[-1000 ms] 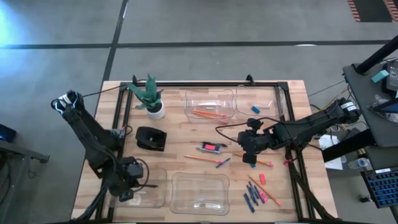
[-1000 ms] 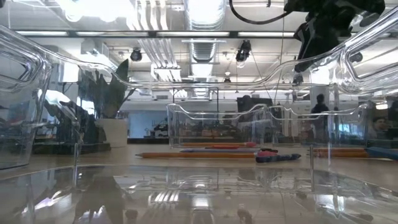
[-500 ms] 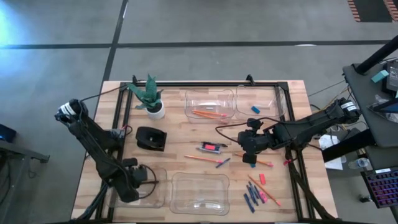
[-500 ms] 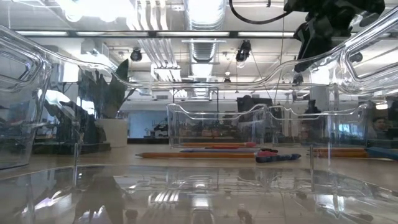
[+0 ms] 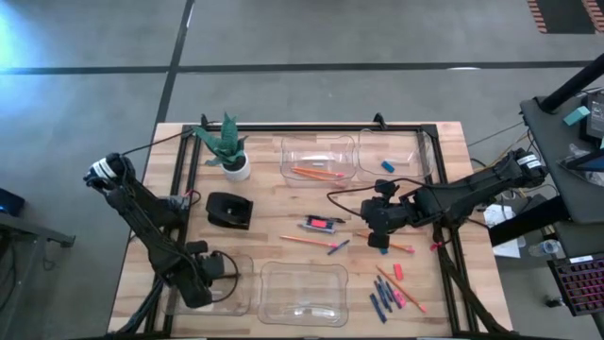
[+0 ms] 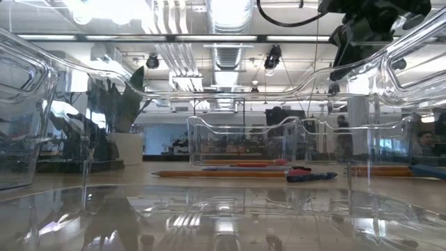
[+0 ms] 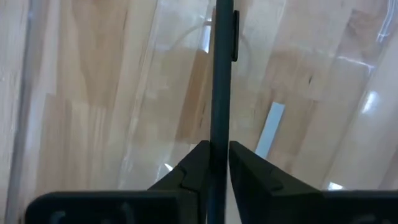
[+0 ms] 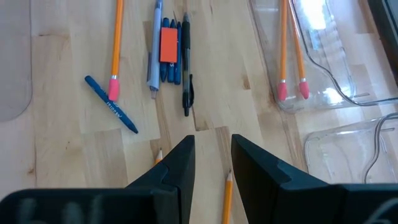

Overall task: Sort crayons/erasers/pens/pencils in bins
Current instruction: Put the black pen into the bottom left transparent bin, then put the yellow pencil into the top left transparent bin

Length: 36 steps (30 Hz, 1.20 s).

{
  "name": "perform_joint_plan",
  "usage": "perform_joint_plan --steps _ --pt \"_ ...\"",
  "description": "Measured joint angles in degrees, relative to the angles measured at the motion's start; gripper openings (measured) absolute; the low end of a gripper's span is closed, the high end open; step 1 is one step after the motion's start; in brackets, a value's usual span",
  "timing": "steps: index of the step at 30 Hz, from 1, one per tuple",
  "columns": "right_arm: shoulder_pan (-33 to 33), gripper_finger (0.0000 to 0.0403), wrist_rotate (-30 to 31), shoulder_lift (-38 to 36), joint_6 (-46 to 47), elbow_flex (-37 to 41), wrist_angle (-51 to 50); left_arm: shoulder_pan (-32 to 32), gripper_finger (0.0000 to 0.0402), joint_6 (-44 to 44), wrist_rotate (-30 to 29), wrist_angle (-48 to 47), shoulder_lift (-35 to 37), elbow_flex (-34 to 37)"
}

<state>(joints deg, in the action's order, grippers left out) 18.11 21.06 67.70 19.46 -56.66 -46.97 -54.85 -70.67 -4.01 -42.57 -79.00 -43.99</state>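
Clear plastic at the near left corner of the wooden table (image 5: pixel 274 227): one of the bins (image 5: pixel 229 283), with the left gripper (image 5: pixel 200 290) lowered into it. Poised there with a slim black pen (image 7: pixel 221 81), fingers (image 7: pixel 194 168) just starting to open around its barrel, the pen standing straight out from the fingertips over the bin floor. Left arm stretched from the table's left edge down toward the near side, wrist pointing almost straight down.

Further right at the far side, a potted plant (image 5: pixel 227 146) and a small black box (image 5: pixel 229 210). Next, a second bin (image 5: pixel 302 293) at near centre, and a far bin (image 5: pixel 318 159) holding two orange pencils (image 8: pixel 291 50) with pink ends. At mid-table, a cluster of pens (image 8: pixel 168 46) with a red eraser (image 8: pixel 168 43) lying on top, a loose pencil (image 8: pixel 115 43) and a blue pen (image 8: pixel 112 106) just beside it.

Right of that, the right gripper (image 5: pixel 379 234) hanging over bare wood near the centre, fingers (image 8: pixel 177 168) parted and grasping nothing, two pencil tips (image 8: pixel 227 193) near them. Right arm reaching in low from the right edge. Far right bin (image 5: pixel 396 156) with a light-blue eraser (image 5: pixel 387 165) inside; at near right, dark-blue crayons (image 5: pixel 381 300) beside a pink eraser (image 5: pixel 397 272).
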Motion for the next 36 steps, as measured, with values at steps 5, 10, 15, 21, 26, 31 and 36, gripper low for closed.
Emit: perform_joint_plan --steps 5,10,15,21,26,31,36 --pt "0.0 0.0095 0.0 0.0 0.0 0.0 0.12 0.0 0.01 -0.68 0.81 0.04 0.58 -0.13" --pt "0.0 0.0095 0.0 0.0 0.0 0.0 0.22 0.07 0.0124 -3.49 3.74 -0.04 2.27 -0.13" --pt "0.02 0.0095 -0.02 0.0 0.0 0.0 0.83 0.09 0.0124 -10.01 3.91 0.02 5.71 -0.13" --pt "0.01 0.0095 -0.02 0.0 -0.01 0.0 1.06 1.58 0.0125 -10.01 3.78 0.14 11.8 -0.13" --pt "-0.02 0.0095 0.02 0.0 -11.43 0.0 1.57 4.69 0.0125 -7.5 -0.9 4.81 17.88 -0.13" --pt "0.0 0.0095 0.01 0.0 -25.6 0.0 3.05 7.7 0.0125 8.13 -11.66 16.97 22.22 -0.15" --pt "0.0 0.0095 -0.02 0.0 -20.8 0.0 8.43 11.79 0.0125 35.65 -25.67 33.46 23.76 -0.17"
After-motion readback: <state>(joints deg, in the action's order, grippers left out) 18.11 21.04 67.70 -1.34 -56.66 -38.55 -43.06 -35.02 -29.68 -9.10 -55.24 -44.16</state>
